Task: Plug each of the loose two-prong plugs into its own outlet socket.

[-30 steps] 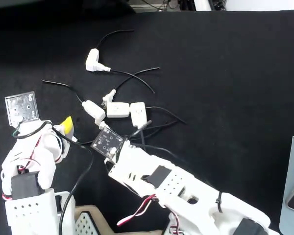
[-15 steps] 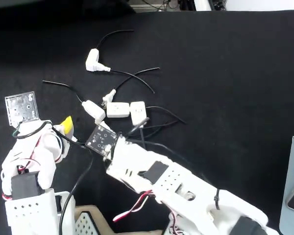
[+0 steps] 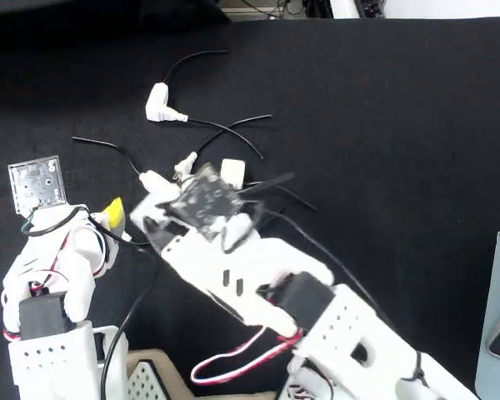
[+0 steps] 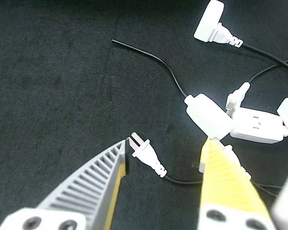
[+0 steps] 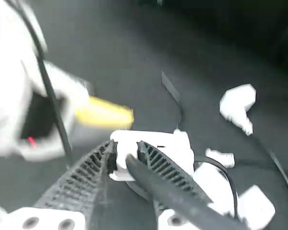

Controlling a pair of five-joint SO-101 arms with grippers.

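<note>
A lift of the right arm since a second ago, from low beside the cluster to right above it, wrist board now covering most of the outlet sockets (image 4: 257,125). Nearest, the left pincer (image 4: 166,143): spread wide, holding nothing, straddling a small two-prong plug (image 4: 145,152) flat on the tabletop (image 3: 383,125). Long axis slanted across the gap, prongs close against the tip of the grey finger (image 4: 98,184) and aimed away from the sockets, cable trailing off toward the yellow finger (image 4: 225,182). Likely trouble here: closing on a slanted body, twisting it or squirting it out, then needing a full turn-round before any insertion. Further out, a bulkier white plug (image 4: 207,115) just beside the sockets, with the right pincer (image 5: 125,155) close over them, fingers shut; risk there of snagged cables dragging a socket off line. Farthest, an angled plug (image 4: 215,26) lying well apart.
</note>
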